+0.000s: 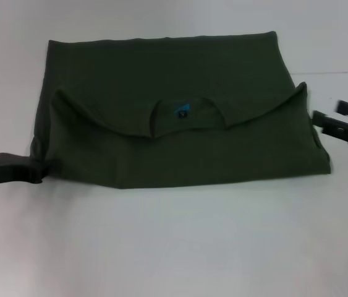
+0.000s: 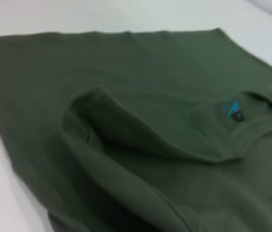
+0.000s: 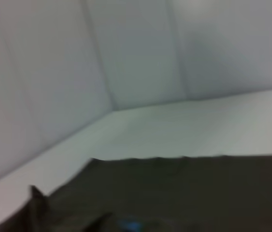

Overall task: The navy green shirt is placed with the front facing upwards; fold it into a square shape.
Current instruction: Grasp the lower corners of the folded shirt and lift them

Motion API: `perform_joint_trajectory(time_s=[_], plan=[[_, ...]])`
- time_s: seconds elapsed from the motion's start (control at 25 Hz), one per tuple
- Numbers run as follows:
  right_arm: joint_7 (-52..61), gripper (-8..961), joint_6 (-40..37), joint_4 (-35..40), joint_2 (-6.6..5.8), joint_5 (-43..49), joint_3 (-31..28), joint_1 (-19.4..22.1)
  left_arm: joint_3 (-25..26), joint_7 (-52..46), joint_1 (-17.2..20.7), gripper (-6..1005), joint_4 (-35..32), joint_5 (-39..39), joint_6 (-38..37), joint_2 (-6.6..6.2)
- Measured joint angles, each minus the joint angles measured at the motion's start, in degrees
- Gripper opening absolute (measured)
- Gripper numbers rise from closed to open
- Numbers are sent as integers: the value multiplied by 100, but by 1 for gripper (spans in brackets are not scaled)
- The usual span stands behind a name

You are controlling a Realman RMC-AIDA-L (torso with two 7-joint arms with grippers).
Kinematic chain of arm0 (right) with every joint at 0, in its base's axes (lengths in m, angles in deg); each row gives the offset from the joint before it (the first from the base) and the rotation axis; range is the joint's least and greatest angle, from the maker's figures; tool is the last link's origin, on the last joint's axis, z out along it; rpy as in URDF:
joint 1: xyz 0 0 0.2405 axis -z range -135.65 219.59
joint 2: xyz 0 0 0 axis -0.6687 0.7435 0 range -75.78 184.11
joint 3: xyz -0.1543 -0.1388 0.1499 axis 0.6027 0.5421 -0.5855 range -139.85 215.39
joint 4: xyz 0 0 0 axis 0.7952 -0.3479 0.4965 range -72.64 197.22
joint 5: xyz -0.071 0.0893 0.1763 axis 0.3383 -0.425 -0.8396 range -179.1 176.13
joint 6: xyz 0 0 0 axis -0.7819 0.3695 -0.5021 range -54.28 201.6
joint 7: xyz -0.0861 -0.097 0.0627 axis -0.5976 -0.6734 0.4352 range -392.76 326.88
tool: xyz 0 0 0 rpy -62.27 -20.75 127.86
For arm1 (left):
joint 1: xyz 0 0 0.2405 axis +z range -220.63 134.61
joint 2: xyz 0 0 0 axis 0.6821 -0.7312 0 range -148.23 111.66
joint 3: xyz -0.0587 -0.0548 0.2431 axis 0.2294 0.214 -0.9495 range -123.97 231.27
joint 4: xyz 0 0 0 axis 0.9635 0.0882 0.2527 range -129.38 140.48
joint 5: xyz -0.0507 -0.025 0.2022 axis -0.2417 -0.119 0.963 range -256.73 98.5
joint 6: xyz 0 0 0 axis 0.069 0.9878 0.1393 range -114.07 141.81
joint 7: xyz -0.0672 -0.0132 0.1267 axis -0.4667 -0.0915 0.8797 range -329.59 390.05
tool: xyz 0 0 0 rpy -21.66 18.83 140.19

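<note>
**Grippers flank a half-folded shirt**

The left gripper (image 1: 41, 170) sits low at the shirt's near-left corner, touching the cloth edge; whether it pinches fabric, I cannot tell. The right gripper (image 1: 322, 120) hovers just off the right edge, fingers looking parted and holding nothing. The navy green shirt (image 1: 180, 133) lies mid-table (image 1: 180, 247), its collar half folded over so the neck label (image 1: 183, 112) shows. Its long axis runs left to right, straight between the two arms. The next fold likely carries one side across, and the left arm is nearer the cloth.
</note>
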Motion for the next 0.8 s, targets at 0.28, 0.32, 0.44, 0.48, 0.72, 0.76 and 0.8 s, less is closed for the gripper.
perform_joint_trajectory(time_s=[0.28, 0.32, 0.44, 0.48, 0.72, 0.76, 0.8], plan=[[591, 900, 552, 23, -69, 558, 22, 202, -23, 31, 6, 42, -52, -222, -132, 31], [647, 900, 630, 12, -57, 705, 29, 190, -26, 46, 16, 42, -53, -269, -154, 33], [709, 899, 807, -1, 17, 1031, 34, 120, -13, 78, 27, 42, -53, -348, -221, 38], [723, 899, 865, -7, 36, 1105, 36, 101, -5, 82, 27, 43, -53, -359, -224, 37], [749, 899, 1089, -226, 46, 1195, 45, -1, 11, 86, 34, 42, -53, -386, -254, 33], [750, 899, 1116, -232, 46, 1202, 48, -9, 12, 88, 37, 42, -52, -388, -254, 31], [751, 899, 1136, -233, 46, 1208, 50, -17, 12, 88, 39, 42, -50, -388, -252, 31]])
